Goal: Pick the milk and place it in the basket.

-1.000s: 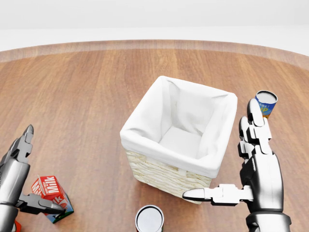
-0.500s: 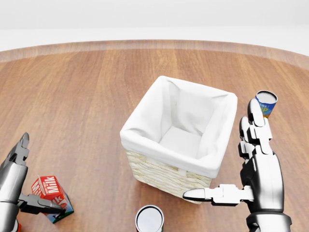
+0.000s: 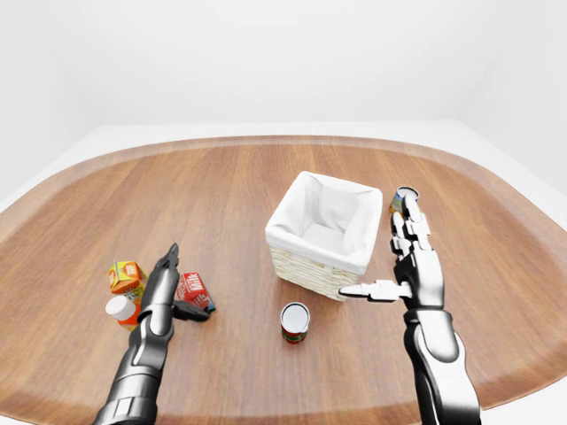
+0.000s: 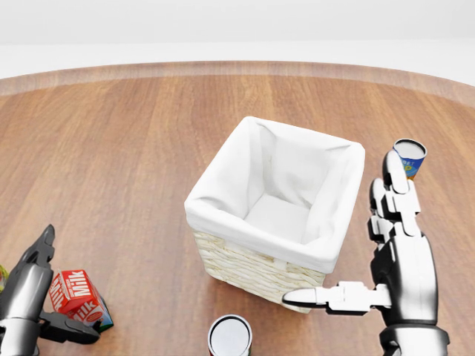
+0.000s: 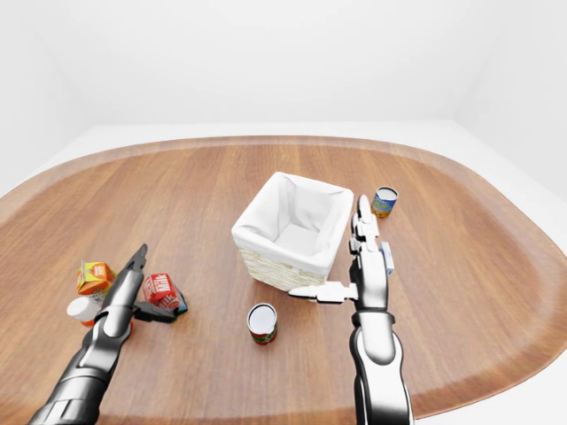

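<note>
My left hand (image 3: 164, 282) is nearer, fingers spread wide, thumb under the milk (image 3: 193, 288), which lies just right of it near the table's (image 3: 221, 186) left edge; the basket (image 3: 321, 232) sits mid-table.

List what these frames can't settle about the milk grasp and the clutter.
- Milk carton: head view, left robot hand covers its left side; finger contact unclear.
- White-capped bottle: left-eye view, arm partly hides it; label too small.
- Blue item: right-eye view, mostly behind right robot hand.
</note>
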